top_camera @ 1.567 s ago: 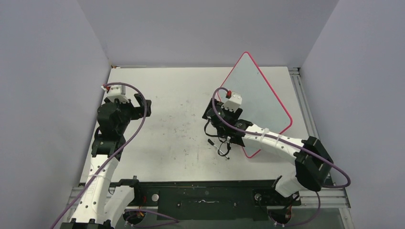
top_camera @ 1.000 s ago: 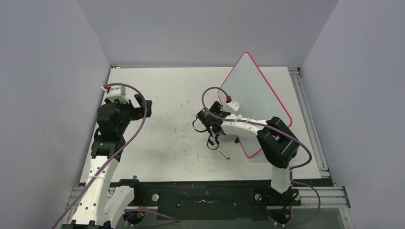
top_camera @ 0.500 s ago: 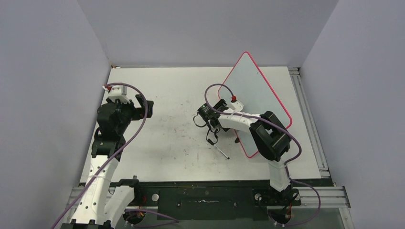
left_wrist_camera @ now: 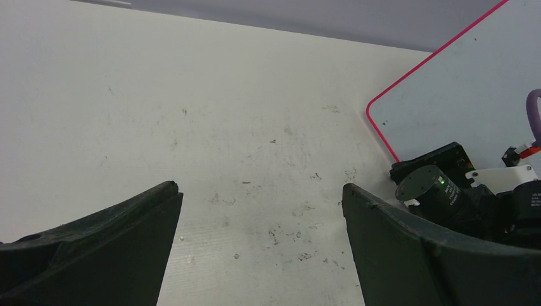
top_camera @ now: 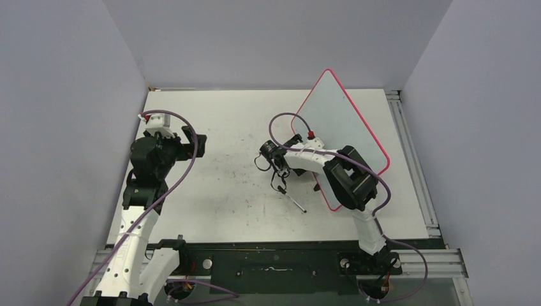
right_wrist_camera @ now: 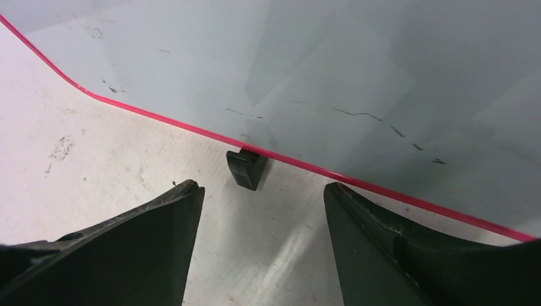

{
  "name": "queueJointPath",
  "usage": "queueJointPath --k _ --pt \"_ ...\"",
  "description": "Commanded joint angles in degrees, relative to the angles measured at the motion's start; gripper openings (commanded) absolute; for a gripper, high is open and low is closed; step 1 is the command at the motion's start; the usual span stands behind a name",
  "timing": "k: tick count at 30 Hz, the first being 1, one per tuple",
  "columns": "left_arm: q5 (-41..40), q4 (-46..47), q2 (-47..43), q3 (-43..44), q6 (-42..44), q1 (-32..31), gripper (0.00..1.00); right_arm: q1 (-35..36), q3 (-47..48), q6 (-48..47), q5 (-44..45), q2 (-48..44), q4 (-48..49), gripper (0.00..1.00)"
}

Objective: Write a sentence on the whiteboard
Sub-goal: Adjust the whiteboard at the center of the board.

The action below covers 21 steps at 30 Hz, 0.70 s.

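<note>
The whiteboard (top_camera: 348, 121) lies at the table's right, pale grey with a red-pink rim. The sentence is out of view; the right wrist view shows only a few short dark streaks on the whiteboard (right_wrist_camera: 357, 70) above a black foot (right_wrist_camera: 247, 169). A thin pen (top_camera: 295, 203) lies loose on the table by the board's near corner. My right gripper (top_camera: 281, 180) (right_wrist_camera: 261, 191) hangs open just beyond the pen's far end, nothing between its fingers. My left gripper (top_camera: 191, 143) (left_wrist_camera: 261, 197) stands wide open over bare table at the left.
The right arm's elbow (top_camera: 348, 178) is folded over the board's near corner. Its wrist housing (left_wrist_camera: 440, 191) shows at the right of the left wrist view. Grey walls close in the table on three sides. Scuff marks (left_wrist_camera: 287, 233) dot the tabletop.
The right arm has folded up, its elbow swinging left over the board's near corner. Its gripper came down near the pen, which stays on the table. The left arm has not moved.
</note>
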Motion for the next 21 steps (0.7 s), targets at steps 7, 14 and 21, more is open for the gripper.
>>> queueJointPath --k 7,14,21 --pt "0.6 2.9 -0.7 1.1 0.0 0.4 0.96 -1.4 7.4 4.5 6.0 5.3 -7.5 0.69" --pt "0.9 3.0 -0.8 1.0 -0.2 0.4 0.96 -2.4 9.7 3.7 6.3 7.6 -8.6 0.66" --pt "0.7 3.0 -0.8 1.0 -0.2 0.4 0.96 -2.7 11.2 3.2 7.2 10.0 -10.4 0.61"
